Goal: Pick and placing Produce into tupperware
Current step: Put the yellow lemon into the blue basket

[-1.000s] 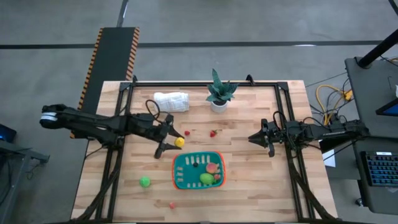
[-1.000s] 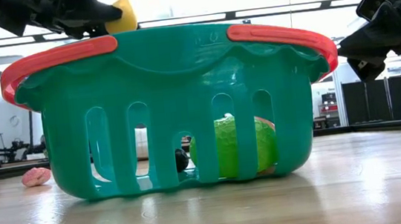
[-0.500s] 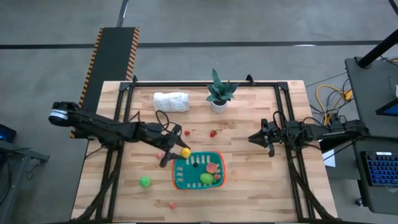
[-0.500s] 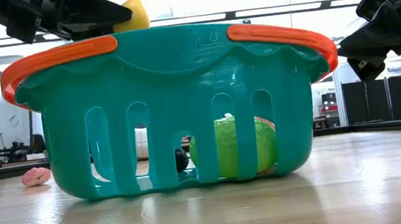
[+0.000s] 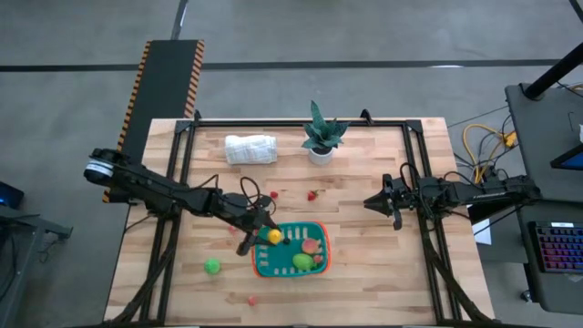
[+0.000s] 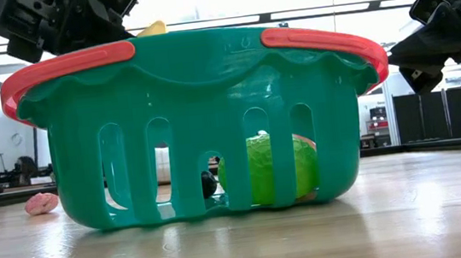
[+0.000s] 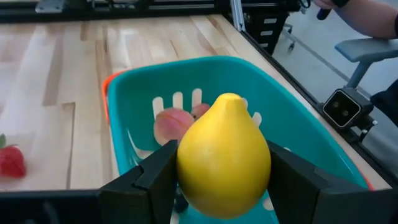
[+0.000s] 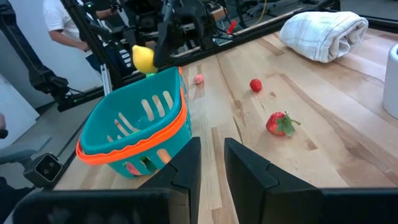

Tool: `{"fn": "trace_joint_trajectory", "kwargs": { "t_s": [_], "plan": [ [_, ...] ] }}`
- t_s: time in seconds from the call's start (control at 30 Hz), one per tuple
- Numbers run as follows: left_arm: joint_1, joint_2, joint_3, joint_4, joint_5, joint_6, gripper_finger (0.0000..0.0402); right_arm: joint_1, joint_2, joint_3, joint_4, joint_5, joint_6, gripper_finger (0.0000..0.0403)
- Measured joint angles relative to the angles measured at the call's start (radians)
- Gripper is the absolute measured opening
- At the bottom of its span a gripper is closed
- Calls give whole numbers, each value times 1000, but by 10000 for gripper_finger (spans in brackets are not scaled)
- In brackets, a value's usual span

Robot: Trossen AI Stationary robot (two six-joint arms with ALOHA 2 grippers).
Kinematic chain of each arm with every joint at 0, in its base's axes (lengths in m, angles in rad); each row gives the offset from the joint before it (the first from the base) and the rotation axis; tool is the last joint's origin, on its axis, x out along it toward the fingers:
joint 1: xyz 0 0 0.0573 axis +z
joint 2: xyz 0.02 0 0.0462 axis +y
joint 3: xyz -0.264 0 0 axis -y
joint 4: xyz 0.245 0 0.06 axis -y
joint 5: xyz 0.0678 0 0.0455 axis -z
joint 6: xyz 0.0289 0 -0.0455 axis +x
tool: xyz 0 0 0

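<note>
Left pincer [image 7: 224, 186] gripping lemon [image 7: 224, 152] above tupperware [image 7: 298, 124]

In the low view, the teal slotted plastic tupperware with the orange-red rim [image 6: 204, 123] hid most of the round green toy produce [image 6: 271, 168] inside it. Only the tip of the yellow lemon-shaped toy [image 6: 151, 29] showed above the rim. A small dark piece [image 6: 209, 184] was too hidden to identify.

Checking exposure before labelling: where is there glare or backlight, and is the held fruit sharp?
Low view: bright ceiling backlight silhouettes both arms above the basket, with sheen on the table. Left wrist view: the yellow fruit is sharp in the left gripper; the room behind is softer.
</note>
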Motion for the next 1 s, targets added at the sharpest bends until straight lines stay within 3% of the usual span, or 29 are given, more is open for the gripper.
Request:
{"fn": "trace_joint_trajectory", "kwargs": {
  "t_s": [0.8,1.0],
  "plan": [
    [-26,86,0,16,-19,-166,183,0,0,0,0,0,-2,63],
    [-37,76,-1,10,-22,-146,183,0,0,0,0,0,-6,63]
  ]
}}
